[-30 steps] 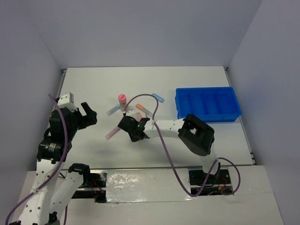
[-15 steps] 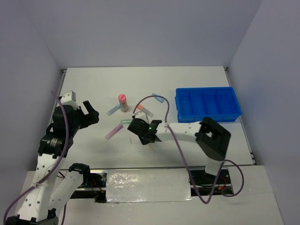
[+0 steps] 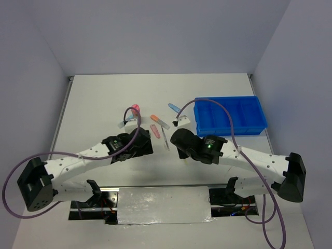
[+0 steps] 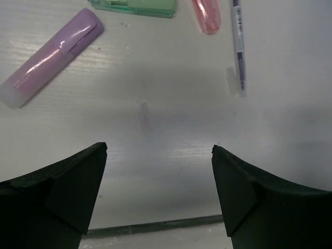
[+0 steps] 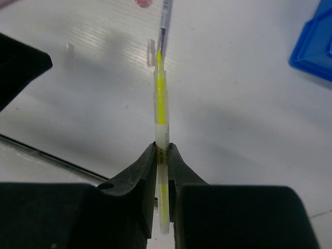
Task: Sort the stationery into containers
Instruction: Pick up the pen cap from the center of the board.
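Observation:
My right gripper (image 5: 162,155) is shut on a thin yellow pen (image 5: 161,101), held low over the table; its tip points at the near end of a grey pen (image 5: 166,10). In the top view this gripper (image 3: 179,145) is left of the blue divided tray (image 3: 231,115). My left gripper (image 4: 158,149) is open and empty over bare table, just short of a lilac stick (image 4: 52,49), a green stick (image 4: 135,6), a pink stick (image 4: 206,13) and the grey pen (image 4: 237,41). In the top view it (image 3: 142,141) is at the table's centre.
A pink-capped bottle (image 3: 135,110), an orange stick (image 3: 154,119) and a blue stick (image 3: 174,108) lie behind the grippers. The tray's corner (image 5: 314,46) shows at the right of the right wrist view. The left gripper's finger (image 5: 21,62) is close on the left.
My left gripper has swung from the far left to the table's centre by the sticks. My right gripper has shifted right, and its arm now reaches in from the near right.

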Robot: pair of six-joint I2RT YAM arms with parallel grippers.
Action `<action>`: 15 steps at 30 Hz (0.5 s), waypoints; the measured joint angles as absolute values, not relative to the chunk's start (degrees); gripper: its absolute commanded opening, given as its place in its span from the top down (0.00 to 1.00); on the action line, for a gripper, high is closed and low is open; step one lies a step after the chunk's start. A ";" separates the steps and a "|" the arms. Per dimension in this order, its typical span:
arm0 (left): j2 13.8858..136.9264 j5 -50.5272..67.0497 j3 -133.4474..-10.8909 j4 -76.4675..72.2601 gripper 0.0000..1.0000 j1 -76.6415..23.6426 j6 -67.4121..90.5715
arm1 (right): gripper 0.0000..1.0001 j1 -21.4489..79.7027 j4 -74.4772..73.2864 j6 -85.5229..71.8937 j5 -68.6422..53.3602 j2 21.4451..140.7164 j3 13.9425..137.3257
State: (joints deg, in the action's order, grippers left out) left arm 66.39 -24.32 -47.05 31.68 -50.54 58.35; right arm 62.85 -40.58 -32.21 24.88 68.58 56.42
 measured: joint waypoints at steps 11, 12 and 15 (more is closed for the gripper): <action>81.58 -28.05 -48.25 29.85 0.18 -51.31 66.48 | 1.00 62.85 -45.74 -33.58 26.15 62.92 53.87; 82.52 -28.08 -48.29 29.63 0.22 -51.31 66.54 | 1.00 62.85 -45.84 -33.56 26.24 62.61 53.89; 84.51 -28.10 -48.38 29.43 0.30 -51.31 66.74 | 1.00 62.85 -46.09 -33.56 26.39 62.46 53.89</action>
